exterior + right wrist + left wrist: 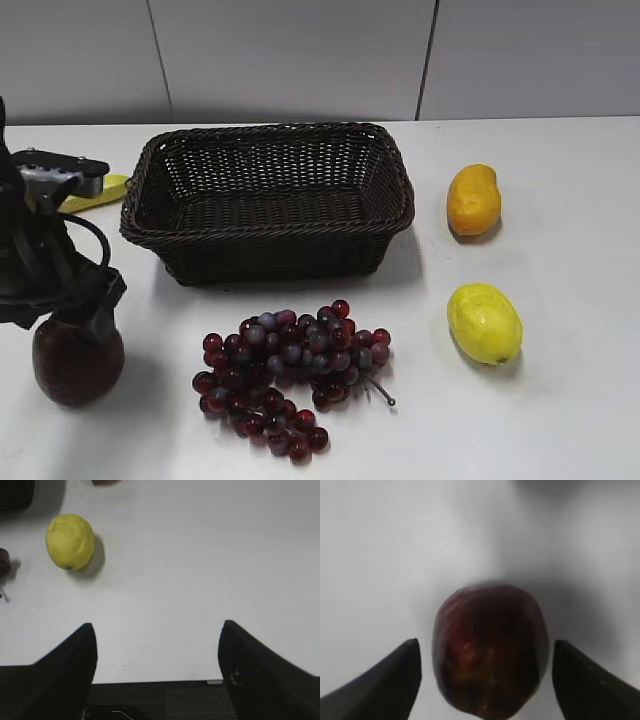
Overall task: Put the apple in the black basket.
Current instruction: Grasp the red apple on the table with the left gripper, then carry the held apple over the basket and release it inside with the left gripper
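Note:
The dark maroon apple [78, 362] sits on the white table at the front left. It fills the middle of the left wrist view [490, 675]. My left gripper [78, 322] comes down over it. Its two black fingers [485, 642] stand open on either side of the apple, with a thin gap showing on each side. The black wicker basket [268, 230] stands empty at the back middle, behind and to the right of the apple. My right gripper [156, 625] is open and empty over bare table near the front edge; it does not show in the exterior view.
A bunch of red-purple grapes [290, 375] lies between the apple and the table's middle front. A yellow lemon [484, 322] [70, 541] and an orange mango [473, 198] lie to the right. A yellow banana [100, 192] pokes out left of the basket.

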